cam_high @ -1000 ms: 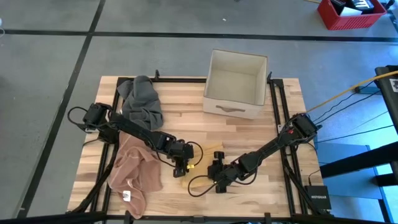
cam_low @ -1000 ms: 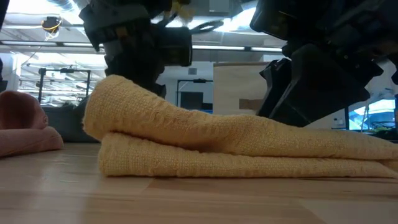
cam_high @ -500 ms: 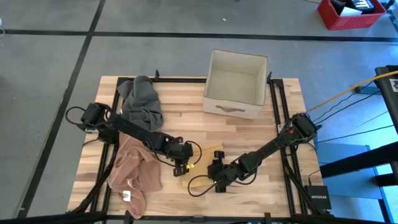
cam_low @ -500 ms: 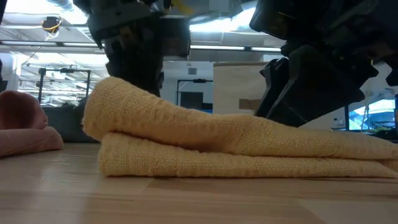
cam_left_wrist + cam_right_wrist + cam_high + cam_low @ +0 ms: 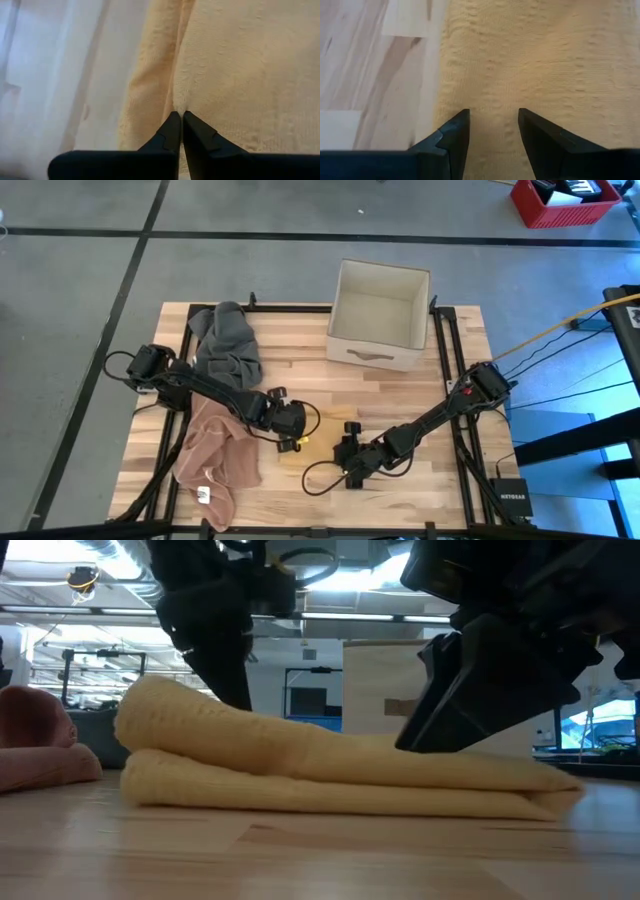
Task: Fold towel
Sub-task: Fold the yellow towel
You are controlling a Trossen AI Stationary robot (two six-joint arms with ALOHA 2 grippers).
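A yellow towel lies folded over on the wooden table, two layers showing in the low view. My left gripper is at its left end, slanting down, shut with its tips at a crease in the towel's top. My right gripper stands at the towel's right part, open, its two fingers apart over the top layer. Whether the right fingers touch the cloth, I cannot tell. My left gripper meets the towel's top surface at a crease near its left edge, only at the free ends of the shut fingers. The fingers come slanting down from the table's left. How many layers are pinched I cannot tell. The towel lies on the table, its left end humped.
A pink towel lies crumpled at the near left and a grey one at the far left. A white open box stands at the far edge. Black cables loop near both grippers.
My left gripper has risen a little, tipped less steeply and drawn toward the table's far left. The towel has slid toward the left with it: its left end sits lower and farther left, its right end has come into the low view, and more yellow shows from above.
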